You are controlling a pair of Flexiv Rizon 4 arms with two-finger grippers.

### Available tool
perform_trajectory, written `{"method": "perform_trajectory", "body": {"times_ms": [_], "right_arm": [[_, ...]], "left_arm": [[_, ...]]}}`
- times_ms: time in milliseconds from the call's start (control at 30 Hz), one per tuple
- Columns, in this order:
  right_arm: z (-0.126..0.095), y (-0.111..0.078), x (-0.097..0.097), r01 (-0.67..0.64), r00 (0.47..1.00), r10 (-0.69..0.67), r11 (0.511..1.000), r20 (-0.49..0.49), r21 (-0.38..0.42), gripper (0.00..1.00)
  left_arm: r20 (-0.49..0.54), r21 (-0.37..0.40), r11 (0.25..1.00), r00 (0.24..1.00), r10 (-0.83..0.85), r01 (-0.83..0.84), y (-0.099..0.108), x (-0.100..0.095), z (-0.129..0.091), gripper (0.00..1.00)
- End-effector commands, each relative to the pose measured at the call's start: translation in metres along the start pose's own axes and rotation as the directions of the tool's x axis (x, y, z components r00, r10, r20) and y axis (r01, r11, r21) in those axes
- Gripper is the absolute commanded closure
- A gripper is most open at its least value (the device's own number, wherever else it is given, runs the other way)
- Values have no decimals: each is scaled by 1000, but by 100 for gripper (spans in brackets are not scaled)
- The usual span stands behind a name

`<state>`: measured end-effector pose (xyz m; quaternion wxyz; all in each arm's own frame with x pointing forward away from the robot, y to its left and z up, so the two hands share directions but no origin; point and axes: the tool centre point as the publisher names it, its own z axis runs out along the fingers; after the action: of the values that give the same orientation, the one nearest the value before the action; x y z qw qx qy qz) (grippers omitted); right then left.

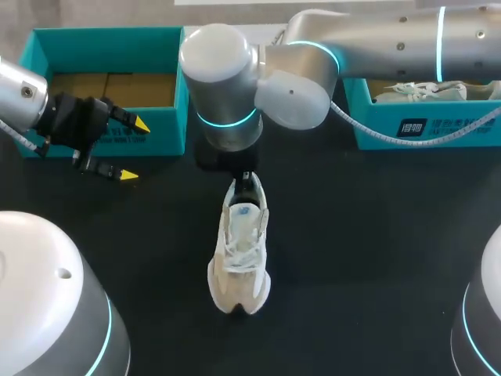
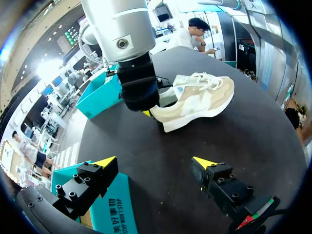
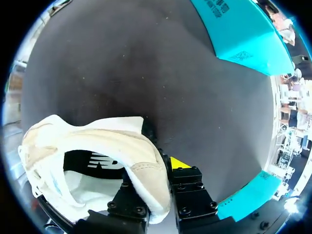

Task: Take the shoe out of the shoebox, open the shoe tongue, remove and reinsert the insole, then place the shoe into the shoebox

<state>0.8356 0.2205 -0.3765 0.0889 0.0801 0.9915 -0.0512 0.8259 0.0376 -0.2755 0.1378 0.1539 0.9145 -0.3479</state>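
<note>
Cream-and-white shoe (image 1: 239, 254) stands on its sole on the black table (image 1: 376, 258), centre of frame in the head view. Toe points to the bottom edge, heel to the top. It's outside both boxes.

Right gripper (image 1: 246, 182) sits at the heel, arm coming in from the upper right. Right wrist view: it's pinching the heel collar, one finger inside the shoe, the yellow-tipped finger (image 3: 178, 163) outside against the back.

Left gripper (image 1: 131, 149) is at the left of frame, fingers spread wide, nothing between them. It sits by the front wall of the teal shoebox (image 1: 106, 35) in the upper left; the brown cardboard floor of that one shows.

Second box (image 1: 423, 129), upper right, teal, holds another pale shoe (image 1: 419, 92).
</note>
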Motion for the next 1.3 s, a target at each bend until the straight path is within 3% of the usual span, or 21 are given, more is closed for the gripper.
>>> {"method": "perform_trajectory", "body": {"times_ms": [33,133,467,667,867,1000,1067,1300], "right_arm": [[-23,-7,2,-19,1000,19,1000,23,0,100],[-46,-11,-1,-26,999,26,1000,22,-11,100],[-164,-43,-32,63,998,-61,995,20,-79,100],[-210,-59,-53,137,990,-135,984,32,-111,100],[-234,-71,-68,185,983,-181,971,45,-150,100],[-241,-79,-76,193,981,-188,972,51,-135,100],[-245,-83,-81,174,982,-163,978,101,-118,100],[-245,-83,-81,174,982,-163,978,101,-118,100]], "left_arm": [[-2,-3,1000,1000,0,0,0,0,0,0],[-2,-3,1000,1000,0,0,0,0,0,0],[-2,-3,1000,1000,0,0,0,0,0,0],[-2,-3,1000,1000,0,0,0,0,0,0],[-2,-3,1000,1000,0,0,0,0,0,0],[-2,-3,1000,1000,0,0,0,0,0,0],[-2,-3,1000,1000,0,0,0,0,0,0],[-2,-3,1000,1000,0,0,0,0,0,0]]}}
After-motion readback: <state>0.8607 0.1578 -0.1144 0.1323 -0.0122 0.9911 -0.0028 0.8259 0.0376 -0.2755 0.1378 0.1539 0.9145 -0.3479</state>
